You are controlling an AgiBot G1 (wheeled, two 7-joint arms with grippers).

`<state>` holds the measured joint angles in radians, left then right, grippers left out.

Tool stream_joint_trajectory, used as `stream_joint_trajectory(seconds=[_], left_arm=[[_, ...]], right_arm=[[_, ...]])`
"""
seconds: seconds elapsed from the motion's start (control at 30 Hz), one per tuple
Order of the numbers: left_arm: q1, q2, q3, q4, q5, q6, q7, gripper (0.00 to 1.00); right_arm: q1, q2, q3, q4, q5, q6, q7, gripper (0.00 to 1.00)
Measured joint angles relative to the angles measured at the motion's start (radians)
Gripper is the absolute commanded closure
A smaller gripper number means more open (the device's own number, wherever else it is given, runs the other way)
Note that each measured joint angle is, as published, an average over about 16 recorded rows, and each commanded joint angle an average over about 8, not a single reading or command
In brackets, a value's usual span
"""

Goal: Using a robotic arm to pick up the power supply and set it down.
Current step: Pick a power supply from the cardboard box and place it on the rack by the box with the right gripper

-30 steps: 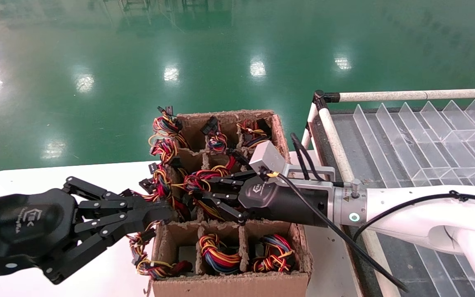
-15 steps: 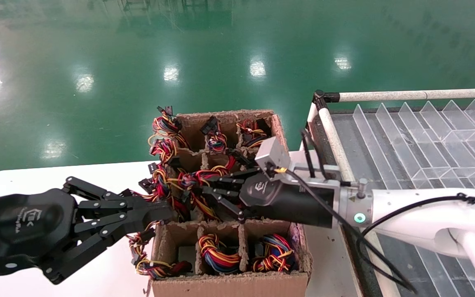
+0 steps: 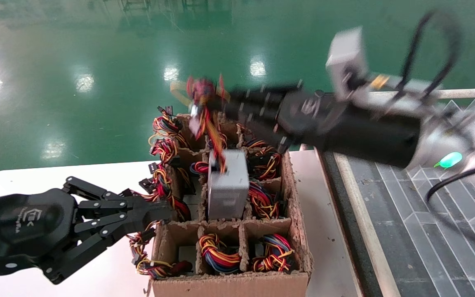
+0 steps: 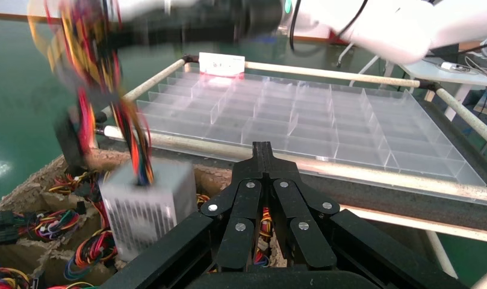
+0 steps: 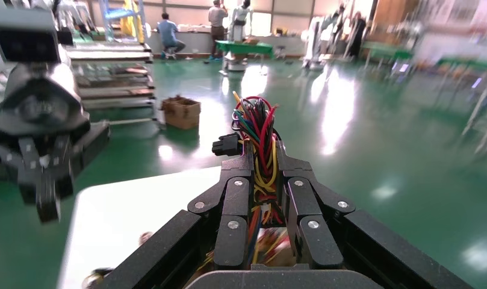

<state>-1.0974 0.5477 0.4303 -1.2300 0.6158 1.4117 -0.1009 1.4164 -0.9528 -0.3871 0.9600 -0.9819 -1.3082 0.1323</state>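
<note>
The power supply (image 3: 228, 187), a small grey metal box with a vent face (image 4: 145, 211), is held by its red, yellow and black wire bundle (image 3: 204, 97) still partly inside the middle cell of the brown carton (image 3: 229, 286). High over the carton's far side, the black hand of the robotic arm, my right gripper (image 3: 226, 102), is shut on that bundle. In the right wrist view the wires (image 5: 257, 123) pass between its fingers (image 5: 237, 180). My left gripper (image 3: 167, 211) is shut on nothing and is held in the air by the carton's left side.
The carton's other cells hold coiled wires (image 3: 217, 251). The carton stands on a white table (image 3: 56, 181). A white-tube frame (image 3: 361, 231) to the right carries a clear divided tray (image 4: 301, 120). Green floor lies beyond.
My right gripper has risen fast from the carton's middle, drawing the wire bundle up and the grey power supply partly out of its cell. The left gripper has not moved.
</note>
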Motion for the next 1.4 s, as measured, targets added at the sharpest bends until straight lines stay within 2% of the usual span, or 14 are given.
stream_joint_trajectory(seconds=[0.27, 0.5, 0.93, 1.4], left_arm=[[0.0, 0.0, 0.0, 0.0, 0.0, 0.0, 0.0, 1.0], [0.0, 0.0, 0.0, 0.0, 0.0, 0.0, 0.0, 1.0], [0.0, 0.0, 0.0, 0.0, 0.0, 0.0, 0.0, 1.0], [0.0, 0.0, 0.0, 0.0, 0.0, 0.0, 0.0, 1.0]], right_arm=[[0.135, 0.075, 0.028, 0.084, -0.033, 0.011, 0.018, 1.0], [0.27, 0.126, 0.029, 0.029, -0.099, -0.008, -0.015, 1.0], [0.455, 0.188, -0.016, -0.318, -0.269, -0.038, -0.171, 1.0], [0.555, 0.147, -0.062, -0.692, -0.387, 0.045, -0.366, 1.0]])
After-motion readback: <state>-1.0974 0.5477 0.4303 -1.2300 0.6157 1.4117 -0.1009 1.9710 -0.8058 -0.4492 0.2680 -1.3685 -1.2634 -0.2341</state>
